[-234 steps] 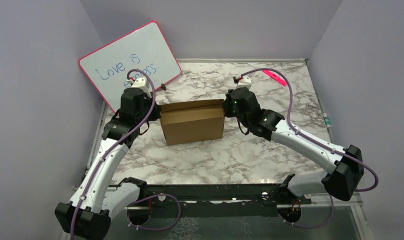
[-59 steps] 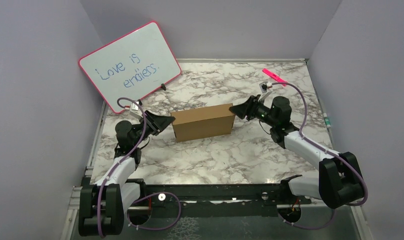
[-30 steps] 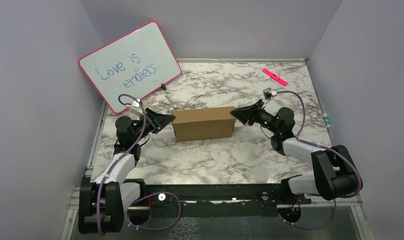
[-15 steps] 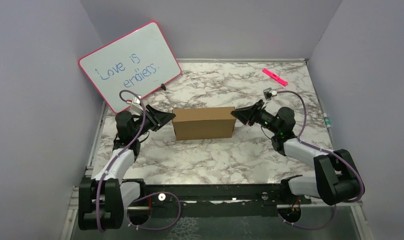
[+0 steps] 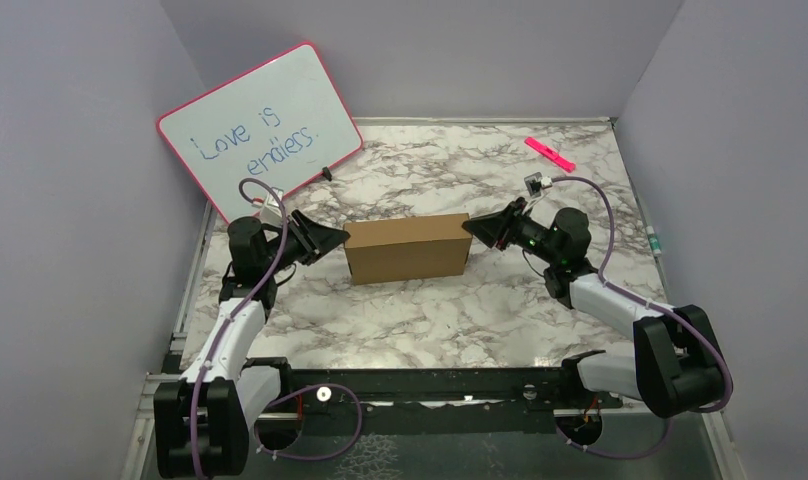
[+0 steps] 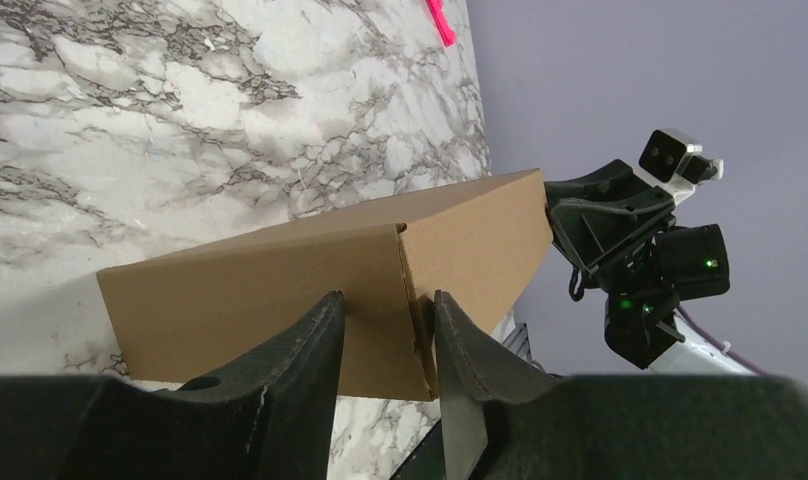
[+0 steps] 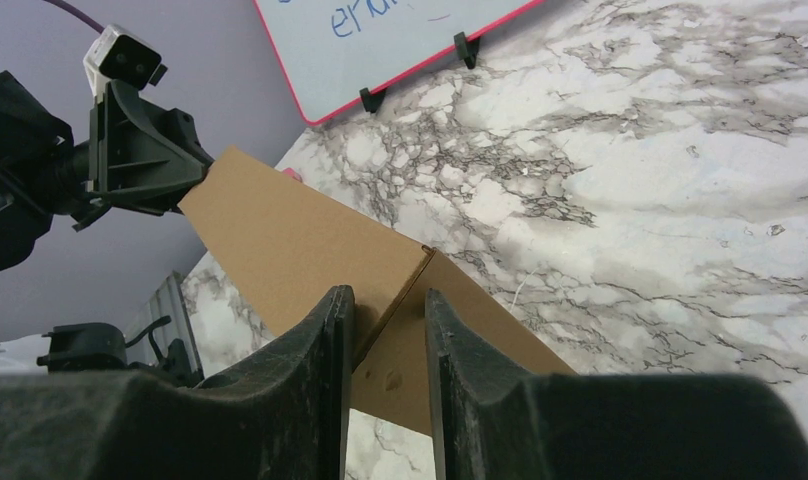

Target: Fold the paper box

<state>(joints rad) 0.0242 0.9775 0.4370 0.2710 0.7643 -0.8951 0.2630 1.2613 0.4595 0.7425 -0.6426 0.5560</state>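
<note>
The paper box [image 5: 407, 246] is a closed, plain brown rectangular box lying on the marble table [image 5: 460, 310]. My left gripper [image 5: 338, 240] points at its left end, fingertips against the cardboard. In the left wrist view, the left gripper [image 6: 385, 296] has its jaws apart, straddling a corner edge of the box [image 6: 280, 280] without clasping it. My right gripper [image 5: 470, 226] meets the box's right end the same way. In the right wrist view, the right gripper [image 7: 387, 292] stands open across a corner edge of the box [image 7: 280, 220].
A pink-framed whiteboard [image 5: 260, 130] leans at the back left. A pink marker [image 5: 549, 153] lies at the back right. Purple walls close in three sides. The arms' base rail [image 5: 420, 385] runs along the near edge.
Both grippers' jaws have widened slightly while staying at the box's ends. The left arm has straightened a little. The box's left end has moved slightly toward the front over the last half second.
</note>
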